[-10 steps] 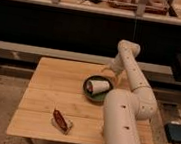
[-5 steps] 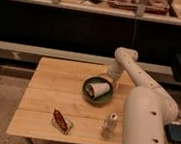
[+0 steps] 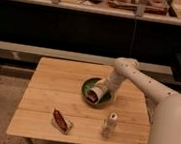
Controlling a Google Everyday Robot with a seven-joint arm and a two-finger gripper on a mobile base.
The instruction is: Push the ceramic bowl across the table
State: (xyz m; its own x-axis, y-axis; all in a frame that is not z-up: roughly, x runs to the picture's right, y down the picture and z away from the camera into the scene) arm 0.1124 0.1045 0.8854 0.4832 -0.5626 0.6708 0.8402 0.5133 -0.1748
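The ceramic bowl [image 3: 87, 92], a shallow dark-green dish, sits right of centre on the light plank table [image 3: 51, 88]. My white arm bends at an elbow [image 3: 125, 67] above the table's far right. From there it slopes down to the bowl. My gripper [image 3: 102, 86] is low over the bowl's right half, at or just inside the rim. A white cup-like shape [image 3: 96, 93] lies in the bowl right at the gripper's end. I cannot separate the two, nor see whether the gripper touches the bowl.
A red-brown packet [image 3: 61, 121] lies near the table's front edge. A small pale bottle [image 3: 109, 124] stands at the front right. My arm's bulk [image 3: 168, 133] fills the lower right. A dark counter with shelves [image 3: 89, 31] runs behind the table.
The thick lower part of my arm has swung right, uncovering the pale bottle. The forearm has moved toward the front, to the bowl. The bowl has not visibly shifted.
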